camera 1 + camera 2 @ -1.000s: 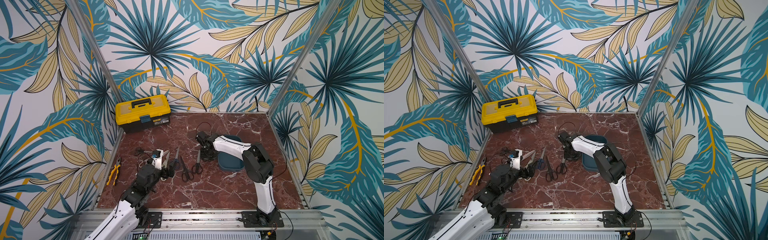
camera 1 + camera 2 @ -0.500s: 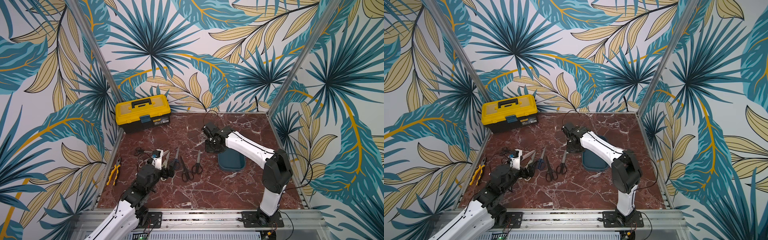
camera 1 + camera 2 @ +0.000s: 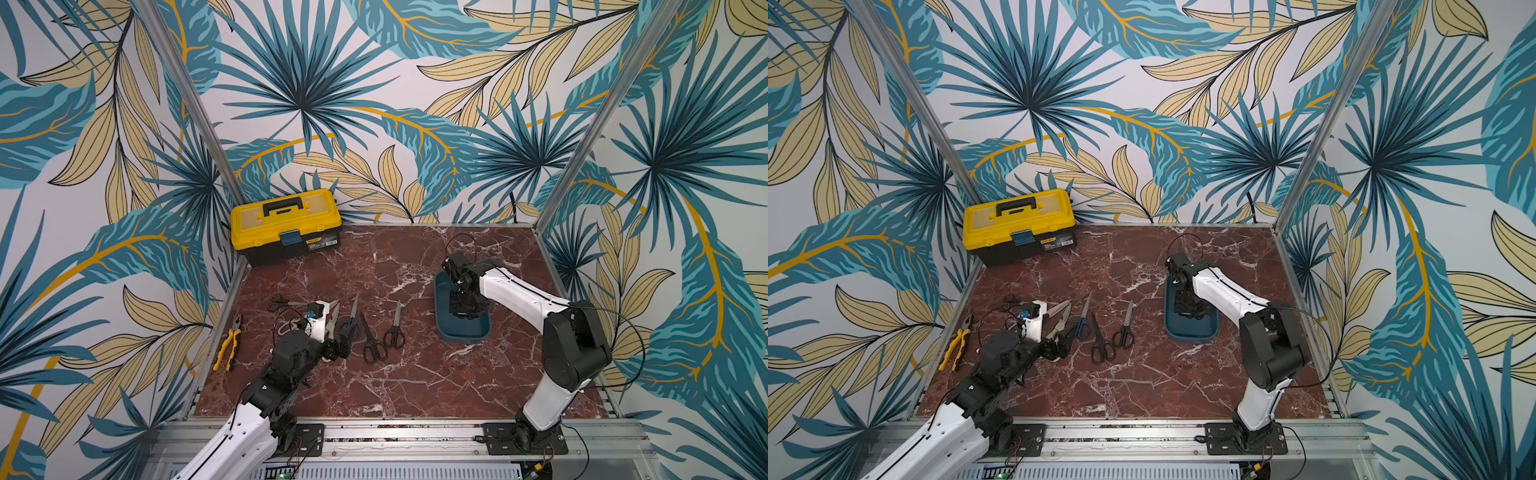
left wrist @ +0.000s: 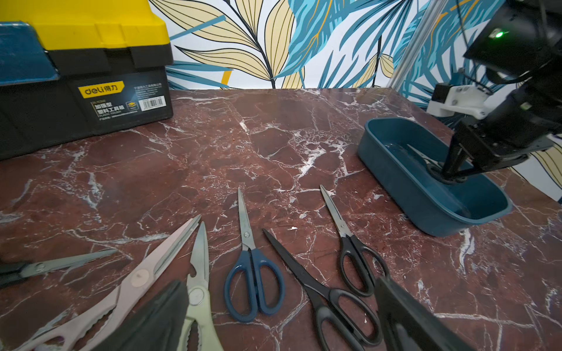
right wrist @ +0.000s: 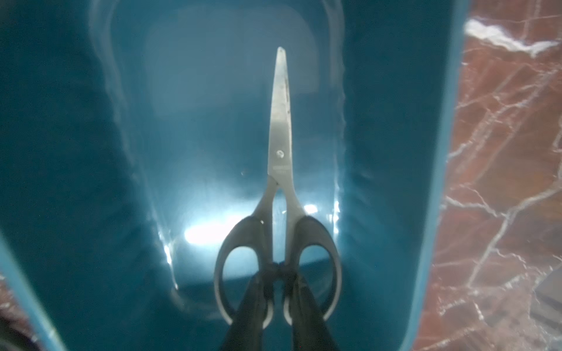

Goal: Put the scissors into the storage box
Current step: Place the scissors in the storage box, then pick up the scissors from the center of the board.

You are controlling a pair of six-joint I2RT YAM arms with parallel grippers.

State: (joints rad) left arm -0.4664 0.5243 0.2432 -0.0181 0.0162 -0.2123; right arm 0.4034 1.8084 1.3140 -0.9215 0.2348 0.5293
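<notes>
Well apart from the box (image 3: pixel 461 334), the left claw (image 3: pixel 337 351) hung spread by loose scissors (image 3: pixel 372 345) on the table. Inside the box, the right claw (image 5: pixel 278 273) pinched a black-handled pair (image 5: pixel 279 136). A toolbox (image 3: pixel 286 220) stood beyond the box.

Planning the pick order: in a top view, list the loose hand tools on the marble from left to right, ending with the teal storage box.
yellow-handled pliers → sideways black-handled scissors → blue-handled scissors → long black scissors → short black-handled scissors → storage box. The pale-handled shears, partly hidden, are left out.
</notes>
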